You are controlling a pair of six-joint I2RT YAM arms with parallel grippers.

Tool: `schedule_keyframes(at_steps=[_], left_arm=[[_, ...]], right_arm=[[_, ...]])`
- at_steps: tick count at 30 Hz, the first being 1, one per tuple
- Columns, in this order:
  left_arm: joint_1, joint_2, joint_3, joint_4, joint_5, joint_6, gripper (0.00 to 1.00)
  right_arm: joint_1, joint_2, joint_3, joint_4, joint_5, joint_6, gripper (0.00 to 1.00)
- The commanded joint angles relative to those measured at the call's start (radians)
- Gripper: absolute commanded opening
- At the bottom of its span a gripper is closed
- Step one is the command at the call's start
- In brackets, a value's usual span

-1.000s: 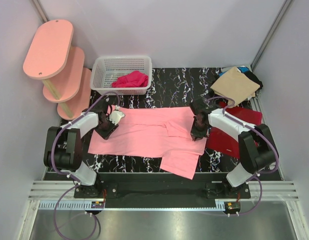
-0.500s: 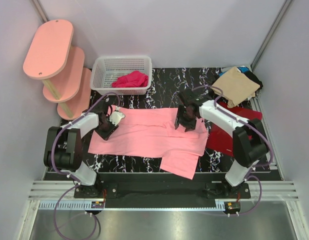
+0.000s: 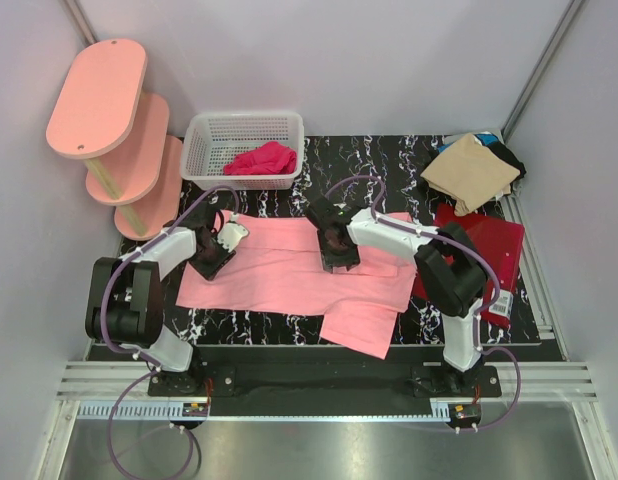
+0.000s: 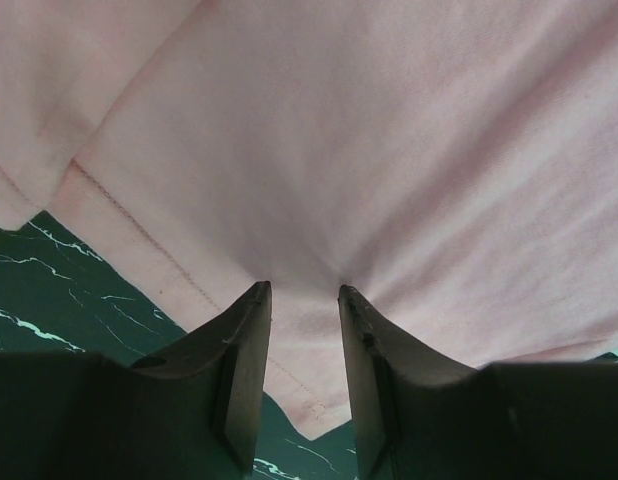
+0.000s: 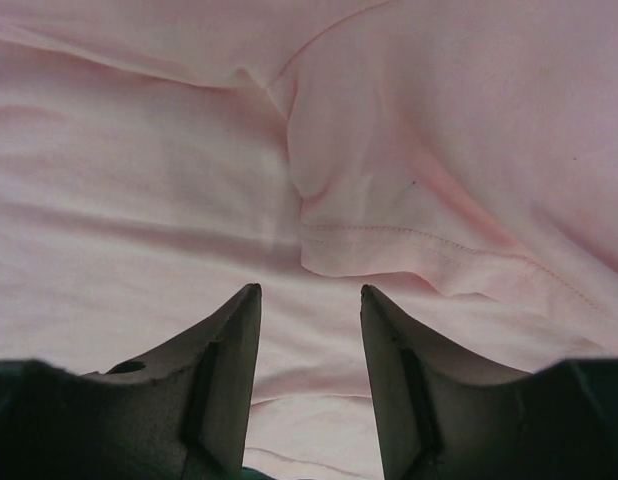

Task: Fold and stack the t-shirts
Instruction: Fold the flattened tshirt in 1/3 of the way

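While the fold is unfinished, items stand as follows.

- Salmon-pink t-shirt (image 3: pixel 279 272): spread across the middle of the black marbled table (image 3: pixel 359 165), one flap trailing toward the near edge. It is laid wide, by my judgement, so that both arms reach its edges.
- Left gripper (image 4: pixel 301 295): at the shirt's left edge, jaws narrow, with hemmed cloth lying flat beneath them and creases running into the tips. It is probably anchoring that side against sliding.
- Right gripper (image 5: pixel 309 295): low over the shirt's middle, jaws moderately apart, holding nothing. A doubled sleeve (image 5: pixel 419 240) with a stitched hem lies just ahead, likely the next part to take or smooth.
- Dark red t-shirt (image 3: pixel 499 240): flat at the table's right, beside the pink shirt, white tag (image 3: pixel 496 308) at its near corner. It appears to await its turn.
- Tan t-shirt (image 3: pixel 471 170): roughly squared, in the far right corner, resting on a black t-shirt (image 3: pixel 509 155). This is presumably the stack.
- White basket (image 3: pixel 204 165): at the far edge, holding a crumpled magenta garment (image 3: pixel 261 158).
- Pink tiered shelf (image 3: pixel 99 95): at the left, beyond the table.
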Motion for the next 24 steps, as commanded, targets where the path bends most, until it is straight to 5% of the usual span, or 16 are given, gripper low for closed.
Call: schedule_keyframes(at_steps=[1,24], left_arm=[[0.001,-0.032,-0.006,0.019,-0.012,0.014,0.38],[0.015,-0.026,-0.012,0.022,-0.012,0.028,0.38]], right_arm=[[0.000,0.002,0.031,-0.009,0.092,-0.036,0.51],[-0.002,0.092,0.068,-0.004,0.095,-0.033,0.33]])
